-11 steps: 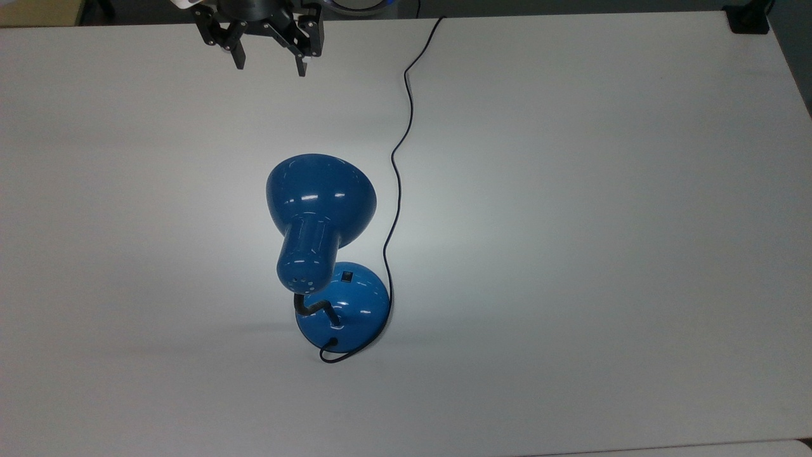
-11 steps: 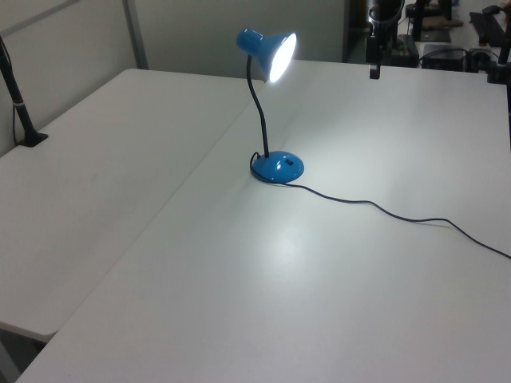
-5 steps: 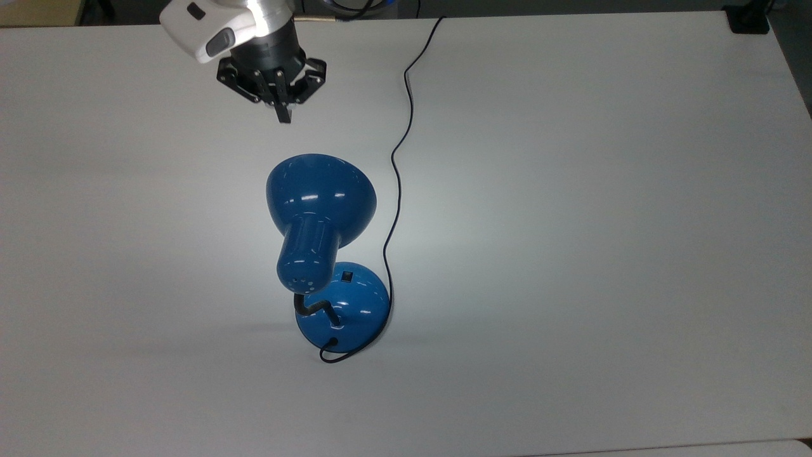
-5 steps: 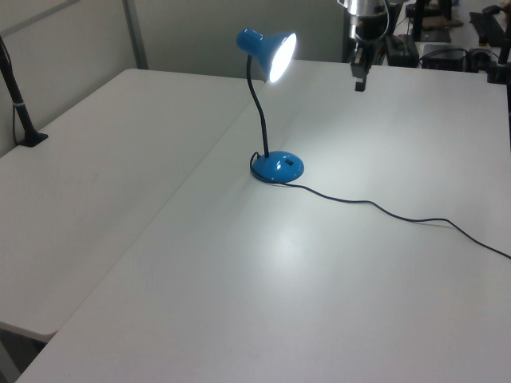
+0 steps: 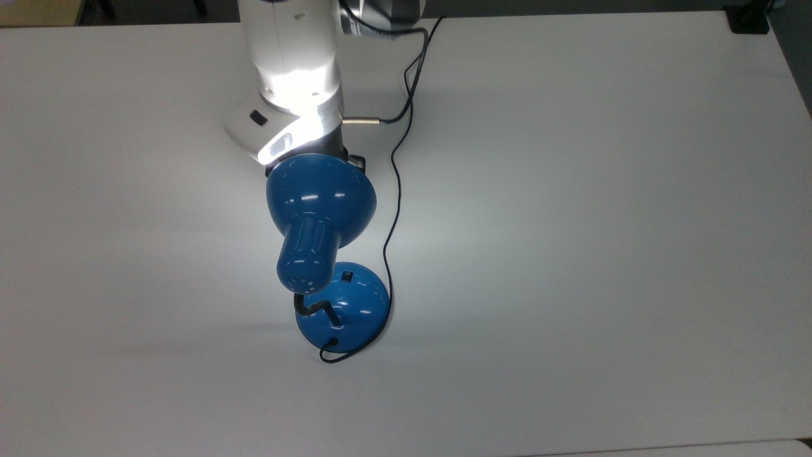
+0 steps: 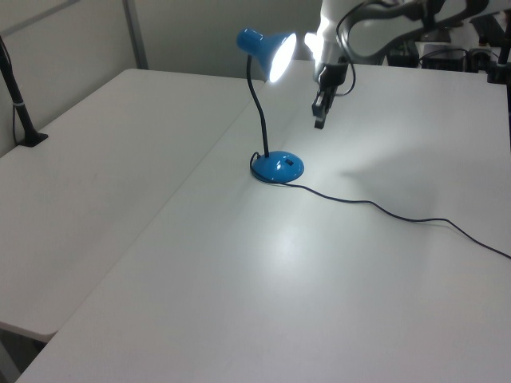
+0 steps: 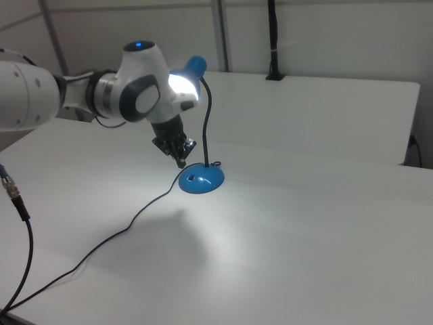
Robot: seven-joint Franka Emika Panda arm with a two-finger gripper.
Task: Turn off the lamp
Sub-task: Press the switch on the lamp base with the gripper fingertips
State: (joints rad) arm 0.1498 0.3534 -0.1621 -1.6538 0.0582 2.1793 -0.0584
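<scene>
The blue lamp [image 5: 320, 197] stands lit near the table's middle, its dome shade [image 6: 271, 52] glowing. Its round base [image 6: 277, 166] carries a small black switch [image 5: 346, 276], which also shows on the base [image 7: 201, 180] in the right view. A thin black cord [image 5: 396, 190] runs off from the base. My gripper [image 6: 320, 120] hangs shut with nothing in it, pointing down just in front of the lit shade and above the table. In the right view the gripper [image 7: 180, 161] hovers close above the base's left side, apart from the switch. In the top view the shade hides it under my white arm [image 5: 292, 82].
The white table [image 5: 602, 222] is bare around the lamp. The cord [image 6: 383, 209] snakes across the left view's right. A black clamped post [image 6: 20, 104] stands at the left view's left edge, and a black block [image 5: 748, 19] sits at the top view's upper right corner.
The gripper went from open to shut, and the arm came from the table's far edge down to the lamp's shade, nearing the base.
</scene>
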